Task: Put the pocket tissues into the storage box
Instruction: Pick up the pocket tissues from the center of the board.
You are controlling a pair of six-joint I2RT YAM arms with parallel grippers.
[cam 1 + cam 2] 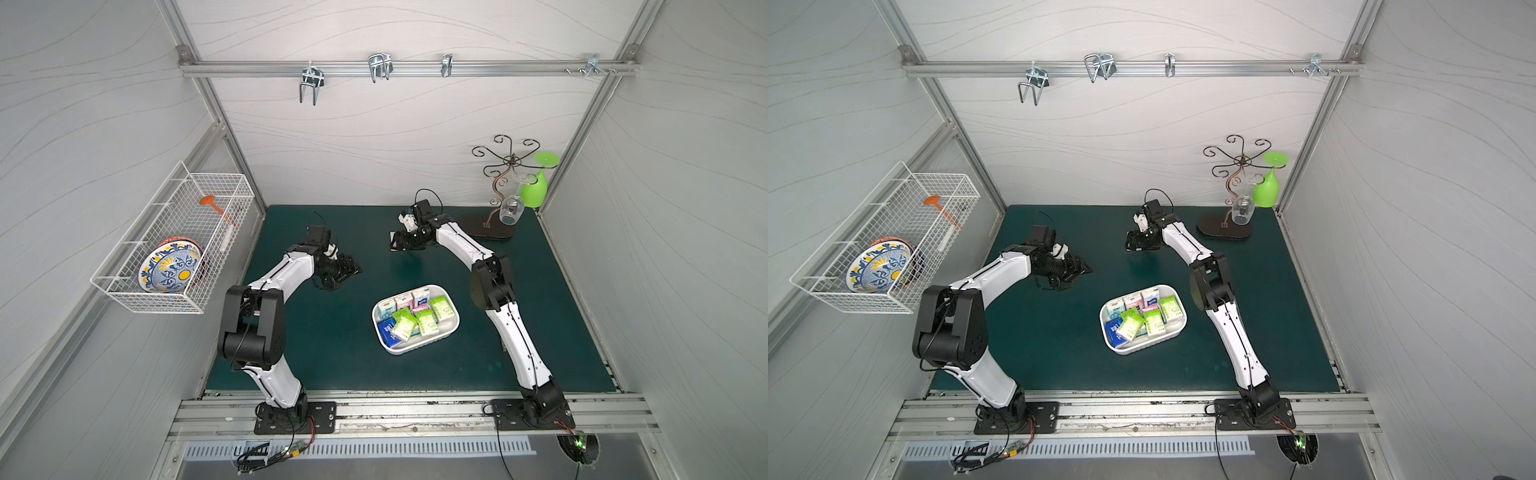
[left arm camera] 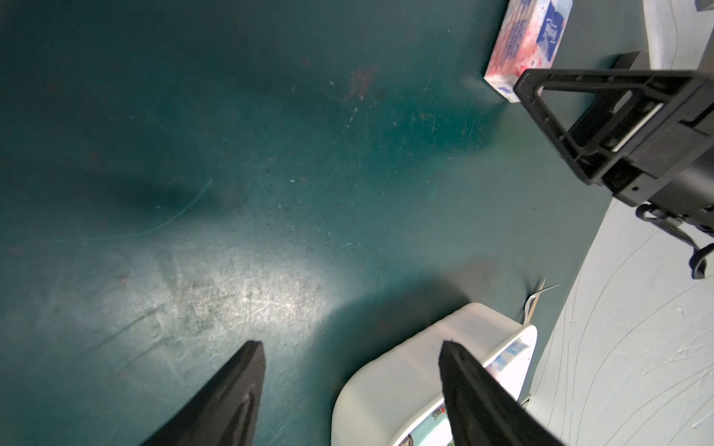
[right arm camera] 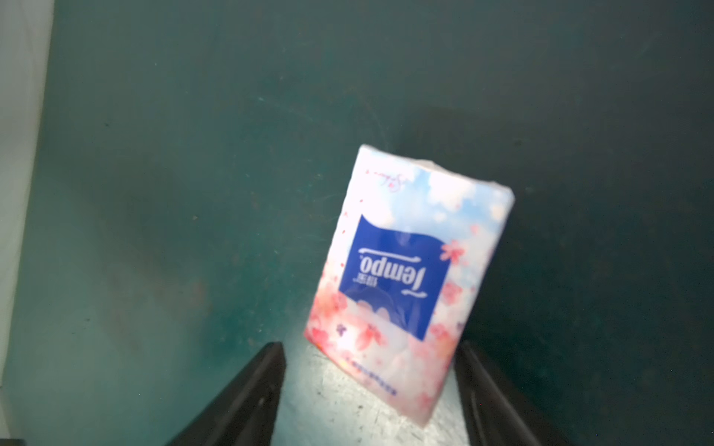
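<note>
— How many pocket tissues (image 1: 415, 318) do we see?

— In the storage box (image 1: 415, 348) we count three green packets (image 1: 427, 322), one dark blue packet (image 1: 387, 331) and three pale packets (image 1: 403, 300) in a row by the far rim. Bits of pink peek out between them. We cannot count what lies under.

— Any outside the box?

— One pink packet (image 3: 409, 278). It lies on the green surface (image 1: 332, 332), well apart from the box, near the back wall.

— And our two grippers?

— The right gripper (image 3: 369, 343) is spread, with one finger on each side of the pink packet. We see a gap at one finger, so it is not pinching. The left gripper (image 2: 349, 343) is spread too, with nothing in it, just beside the box.
</note>
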